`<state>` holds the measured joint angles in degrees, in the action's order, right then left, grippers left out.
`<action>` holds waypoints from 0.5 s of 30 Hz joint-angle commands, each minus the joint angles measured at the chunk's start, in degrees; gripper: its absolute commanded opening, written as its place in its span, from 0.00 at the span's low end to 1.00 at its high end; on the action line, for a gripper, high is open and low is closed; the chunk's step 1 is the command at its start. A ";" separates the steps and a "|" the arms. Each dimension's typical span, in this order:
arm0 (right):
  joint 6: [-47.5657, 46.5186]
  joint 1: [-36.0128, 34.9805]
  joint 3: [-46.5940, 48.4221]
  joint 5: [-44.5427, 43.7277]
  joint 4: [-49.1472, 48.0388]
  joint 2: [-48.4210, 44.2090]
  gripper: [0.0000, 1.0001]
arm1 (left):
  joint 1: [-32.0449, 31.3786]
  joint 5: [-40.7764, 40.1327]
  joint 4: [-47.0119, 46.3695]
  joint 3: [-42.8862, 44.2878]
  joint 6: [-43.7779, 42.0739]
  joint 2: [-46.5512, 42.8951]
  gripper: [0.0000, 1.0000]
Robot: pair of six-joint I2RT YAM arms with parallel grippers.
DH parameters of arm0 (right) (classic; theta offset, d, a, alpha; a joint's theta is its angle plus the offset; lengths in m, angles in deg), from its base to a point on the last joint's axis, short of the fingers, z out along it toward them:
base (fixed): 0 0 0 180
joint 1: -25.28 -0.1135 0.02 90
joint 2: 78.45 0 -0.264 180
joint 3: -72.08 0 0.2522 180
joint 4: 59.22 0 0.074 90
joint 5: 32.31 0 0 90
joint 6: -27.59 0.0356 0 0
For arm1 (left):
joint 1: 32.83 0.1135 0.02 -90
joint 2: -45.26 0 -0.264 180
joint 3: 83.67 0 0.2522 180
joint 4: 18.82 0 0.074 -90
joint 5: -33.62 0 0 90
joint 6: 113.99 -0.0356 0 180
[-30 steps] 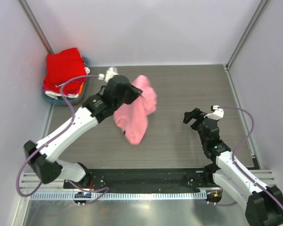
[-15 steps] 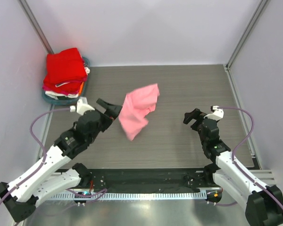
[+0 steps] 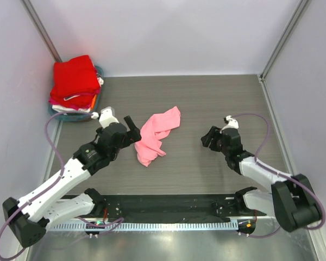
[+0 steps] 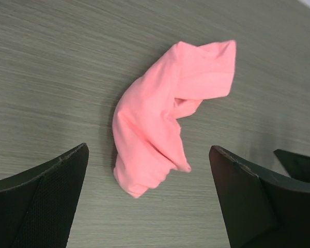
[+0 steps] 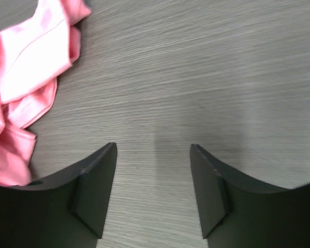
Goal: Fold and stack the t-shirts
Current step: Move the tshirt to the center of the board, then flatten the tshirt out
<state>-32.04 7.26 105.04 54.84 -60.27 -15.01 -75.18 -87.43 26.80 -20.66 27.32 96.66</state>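
A light pink t-shirt lies crumpled on the grey wood-grain table, loose and held by nothing; it also shows in the left wrist view and at the left edge of the right wrist view. My left gripper hovers just left of it, open and empty, with the wide-apart jaws framing the shirt. My right gripper stands to the shirt's right, open with bare table between its fingertips. Folded t-shirts, bright red on top, are stacked at the back left.
The stack rests in a shallow teal tray in the back left corner, against the left wall. Pale walls with metal corner posts close in the table on three sides. A black rail runs along the near edge between the arm bases.
The left gripper opened and let go of the pink t-shirt, which dropped crumpled onto the table; the left arm pulled back toward the near left. The right gripper moved left toward the shirt and narrowed.
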 commanded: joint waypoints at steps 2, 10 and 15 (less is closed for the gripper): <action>1.27 -0.44 9.52 10.14 -3.04 7.65 0.59 | 0.07 0.72 -0.39 0.50 -6.83 6.24 1.00; 3.12 -2.54 29.21 12.52 1.36 29.25 0.57 | 0.16 3.45 -2.94 1.90 -9.20 9.78 1.00; 2.50 -2.81 40.01 12.87 3.91 38.94 0.53 | 0.16 4.40 -0.31 2.25 -9.82 7.67 1.00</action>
<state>-29.70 4.74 139.66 66.16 -58.17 20.69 -75.18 -84.09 26.29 -20.53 19.12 106.45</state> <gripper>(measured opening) 0.536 0.996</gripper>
